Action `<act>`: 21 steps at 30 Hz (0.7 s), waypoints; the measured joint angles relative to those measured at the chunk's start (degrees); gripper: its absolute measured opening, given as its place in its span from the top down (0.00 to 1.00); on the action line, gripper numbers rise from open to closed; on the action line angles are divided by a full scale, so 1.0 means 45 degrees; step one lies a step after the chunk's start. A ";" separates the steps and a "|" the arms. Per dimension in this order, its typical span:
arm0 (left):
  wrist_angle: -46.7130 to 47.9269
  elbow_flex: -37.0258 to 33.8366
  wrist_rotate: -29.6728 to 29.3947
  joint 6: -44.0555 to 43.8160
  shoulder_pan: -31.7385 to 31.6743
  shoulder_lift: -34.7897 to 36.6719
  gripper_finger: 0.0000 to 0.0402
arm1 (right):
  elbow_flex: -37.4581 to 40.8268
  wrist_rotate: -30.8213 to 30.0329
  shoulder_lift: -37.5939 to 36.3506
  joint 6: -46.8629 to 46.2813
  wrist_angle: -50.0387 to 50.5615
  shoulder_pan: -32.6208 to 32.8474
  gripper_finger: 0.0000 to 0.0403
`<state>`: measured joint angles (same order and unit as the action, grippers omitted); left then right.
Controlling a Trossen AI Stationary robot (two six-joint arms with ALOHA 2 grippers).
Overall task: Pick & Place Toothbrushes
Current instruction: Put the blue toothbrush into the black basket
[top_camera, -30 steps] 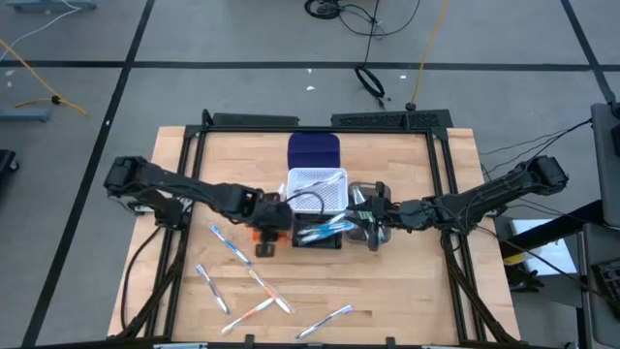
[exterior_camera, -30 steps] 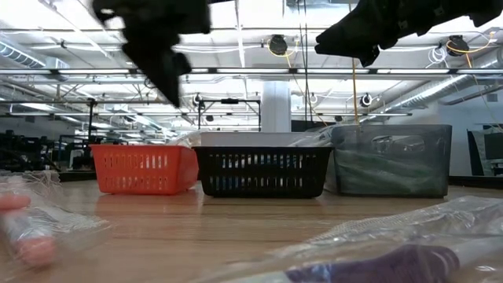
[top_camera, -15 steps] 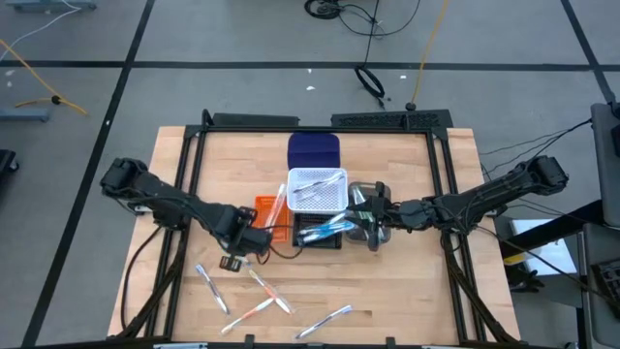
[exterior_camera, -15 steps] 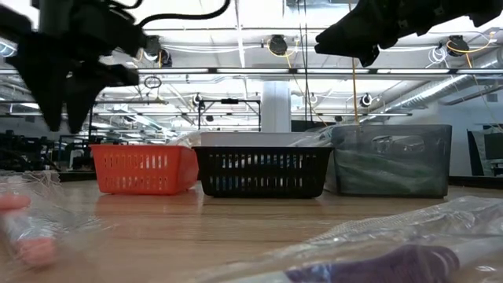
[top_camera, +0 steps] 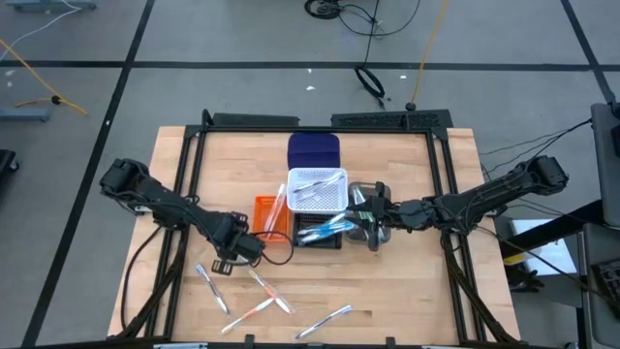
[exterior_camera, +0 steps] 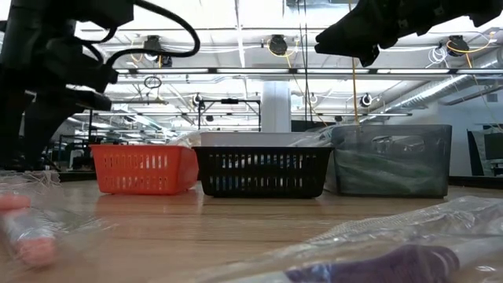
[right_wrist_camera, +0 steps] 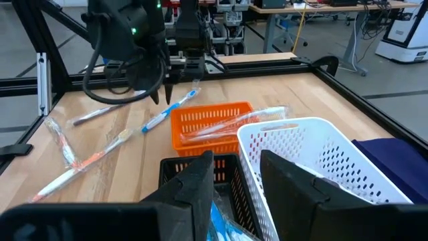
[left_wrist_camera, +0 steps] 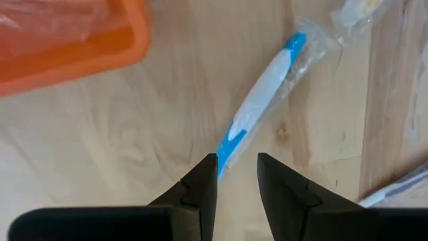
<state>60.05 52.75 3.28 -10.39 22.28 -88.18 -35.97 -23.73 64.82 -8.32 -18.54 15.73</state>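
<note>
Left wrist view settles what the coming move turns on: a blue toothbrush (left_wrist_camera: 259, 107) in its clear wrapper lies on the wooden surface (left_wrist_camera: 134, 134) straight ahead of the left tool (left_wrist_camera: 237, 175), its blue tail end sitting just at the gap between the two dark fingers, which stand narrowly apart with nothing between them. The brush's long axis runs away from the tool at a slant, so the fingers straddle it across the handle, not along it; as I judge it, the tool needs only to drop and close.

The orange bin (left_wrist_camera: 73, 37) sits just off to one side of the tool, close by. The high view places the left tool (top_camera: 235, 254) over the near part of the surface, beside the orange bin (top_camera: 268, 215), with the loose toothbrushes (top_camera: 262, 302) scattered just beyond it toward the surface's front edge. The left arm is plainly the nearer one to them.

The right tool (top_camera: 372, 229) hangs well apart, on the far side of the black bin (top_camera: 320, 236), fingers a little apart and empty in the right wrist view (right_wrist_camera: 235, 175).

The high view gives the layout but not the finger gap or the brush under the left tool. The wrist view gives the alignment but none of the other brushes' spread. The low view shows only the bins' fronts, parts of both arms above and blurred wrappers close to the lens.
</note>
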 joint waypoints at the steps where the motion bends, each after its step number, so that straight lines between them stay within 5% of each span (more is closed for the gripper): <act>1: -0.0155 -0.0098 0.0041 -0.0025 0.0000 0.0000 0.73 | 0.0000 0.0000 0.0002 0.0002 0.0003 0.0000 0.71; 21: -0.2811 -0.2186 0.0218 0.0245 0.0000 0.0028 0.73 | 0.0000 0.0002 0.0000 0.0005 0.0005 0.0000 0.71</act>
<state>47.40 42.91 4.25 -9.28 22.28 -88.05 -35.97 -23.71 64.82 -8.29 -18.52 15.73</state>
